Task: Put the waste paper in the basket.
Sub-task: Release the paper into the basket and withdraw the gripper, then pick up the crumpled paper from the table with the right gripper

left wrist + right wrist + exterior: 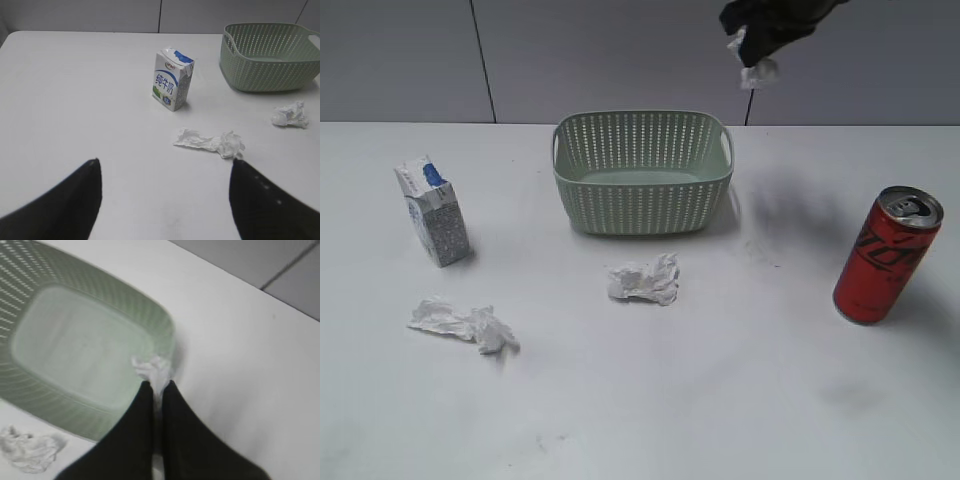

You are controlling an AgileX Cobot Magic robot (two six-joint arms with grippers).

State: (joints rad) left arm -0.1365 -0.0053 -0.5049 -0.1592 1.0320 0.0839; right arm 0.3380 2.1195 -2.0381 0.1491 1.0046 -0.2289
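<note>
The pale green slotted basket (642, 186) stands at the back middle of the table; it also shows in the left wrist view (272, 62) and from above in the right wrist view (75, 347). My right gripper (756, 58) is high above the basket's right end, shut on a small white paper wad (760, 72), which pokes out between the fingertips (152, 370). A fist-sized wad (645, 281) lies just in front of the basket. Another wad (465, 324) lies at the front left. My left gripper (165, 175) is open and empty, high over the table short of that wad (212, 142).
A blue-and-white milk carton (433, 212) stands at the left. A red drink can (886, 256) stands at the right. The white table (720, 400) ends at a grey wall behind the basket.
</note>
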